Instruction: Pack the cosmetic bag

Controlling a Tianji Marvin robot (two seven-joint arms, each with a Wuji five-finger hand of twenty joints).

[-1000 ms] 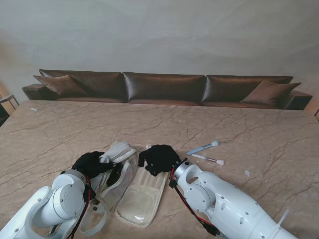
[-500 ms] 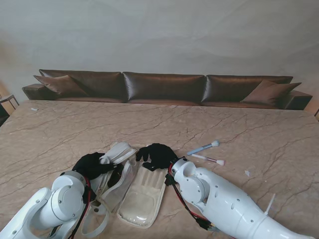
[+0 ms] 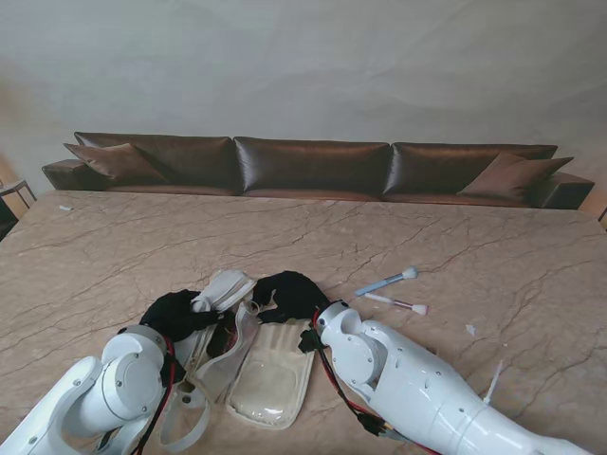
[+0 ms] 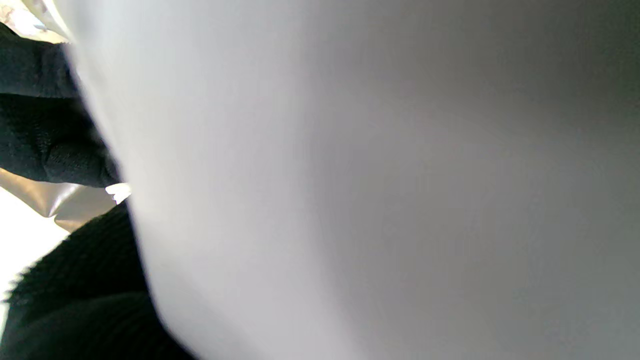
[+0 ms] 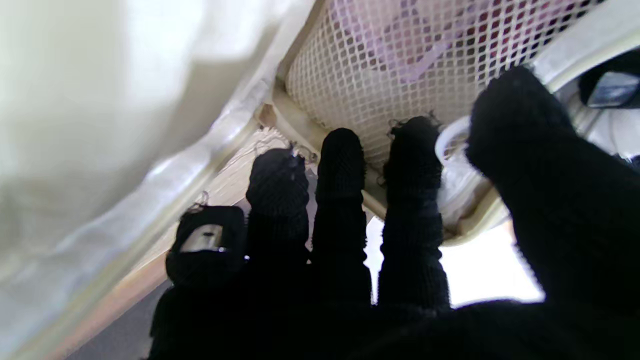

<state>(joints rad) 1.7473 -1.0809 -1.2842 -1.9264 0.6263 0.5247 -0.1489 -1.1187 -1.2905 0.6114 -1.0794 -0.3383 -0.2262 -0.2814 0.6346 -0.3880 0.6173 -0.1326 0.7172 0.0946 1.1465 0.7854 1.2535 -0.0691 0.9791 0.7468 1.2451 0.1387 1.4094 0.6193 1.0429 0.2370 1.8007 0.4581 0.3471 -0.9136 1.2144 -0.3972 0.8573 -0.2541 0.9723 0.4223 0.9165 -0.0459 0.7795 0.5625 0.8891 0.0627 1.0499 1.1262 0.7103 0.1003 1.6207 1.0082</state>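
1. Cream mesh-lined cosmetics bag (image 3: 275,365) lies open on the marble worktop (image 3: 474,256), between both arms.
2. Left hand (image 3: 175,313): fingers closed on the bag's flap (image 3: 223,289).
3. Right hand (image 3: 285,294): fingers (image 5: 340,165) extended, tips against the bag's mesh, gripping nothing.

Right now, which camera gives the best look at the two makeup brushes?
The stand view: the two makeup brushes lie in plain sight on the table, to the right of the bag. Neither wrist view shows them.

Blurred pale grey-white smooth surface (image 4: 375,180) fills most of view; black knit-gloved fingers (image 4: 45,140) at edge, touching it.
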